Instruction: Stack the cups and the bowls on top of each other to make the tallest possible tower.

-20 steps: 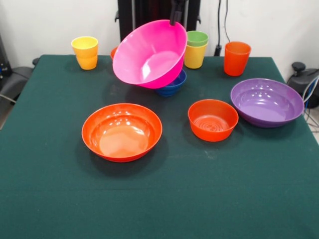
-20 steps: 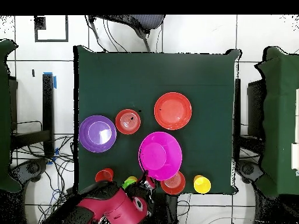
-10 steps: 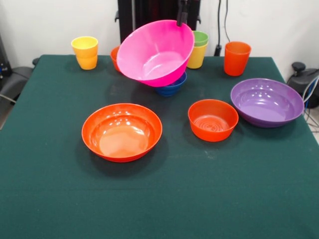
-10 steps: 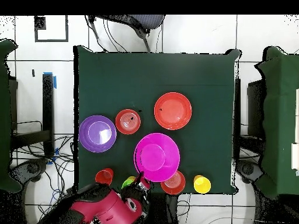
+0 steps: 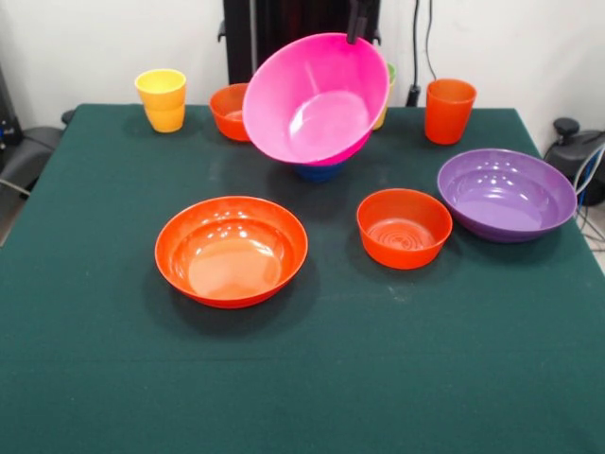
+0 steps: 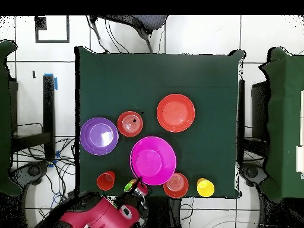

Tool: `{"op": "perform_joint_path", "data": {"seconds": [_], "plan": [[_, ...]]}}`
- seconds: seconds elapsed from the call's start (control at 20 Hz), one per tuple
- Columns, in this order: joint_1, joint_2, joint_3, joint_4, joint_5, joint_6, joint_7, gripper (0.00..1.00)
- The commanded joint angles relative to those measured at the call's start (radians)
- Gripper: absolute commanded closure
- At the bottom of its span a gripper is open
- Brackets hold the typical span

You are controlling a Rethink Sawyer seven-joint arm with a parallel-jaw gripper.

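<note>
My gripper [image 5: 357, 28] [image 6: 139, 181] is shut on the far rim of the big pink bowl [image 5: 317, 97] [image 6: 152, 160], which hangs tilted above the table's back. The small blue bowl [image 5: 317, 172] peeks out under it. A small orange bowl [image 5: 230, 111] [image 6: 176, 185] stands behind on the left. The wide orange bowl [image 5: 232, 251] [image 6: 176, 112], another small orange bowl [image 5: 404, 227] [image 6: 129, 123] and the wide purple bowl [image 5: 506, 193] [image 6: 98, 136] stand in front. A yellow cup [image 5: 162, 99] [image 6: 205, 187] and the taller orange cup [image 5: 448, 110] [image 6: 106, 180] stand at the back. The green and second yellow cups [image 5: 387, 90] [image 6: 129, 186] are mostly hidden.
The green table [image 5: 312, 378] carries everything. The robot's black pedestal [image 5: 284, 24] rises behind the far edge. The red arm [image 6: 98, 215] reaches in from the bottom of the overhead view. Cables [image 5: 586, 170] lie off the right side.
The pink bowl has swung to the right in the front view and stayed at about the same height. It now uncovers the small orange bowl at the back and hides the green and yellow cups.
</note>
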Motion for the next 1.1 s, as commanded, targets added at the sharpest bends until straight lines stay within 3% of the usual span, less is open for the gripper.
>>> {"op": "perform_joint_path", "data": {"seconds": [0.05,0.5,1.1], "plan": [[-0.045,0.048,0.117,0.013,0.009,0.035,-0.035,1.00],[-0.109,0.008,0.161,0.021,0.074,0.122,-0.167,1.00],[-0.095,0.040,0.150,0.015,0.035,0.114,-0.126,1.00]]}}
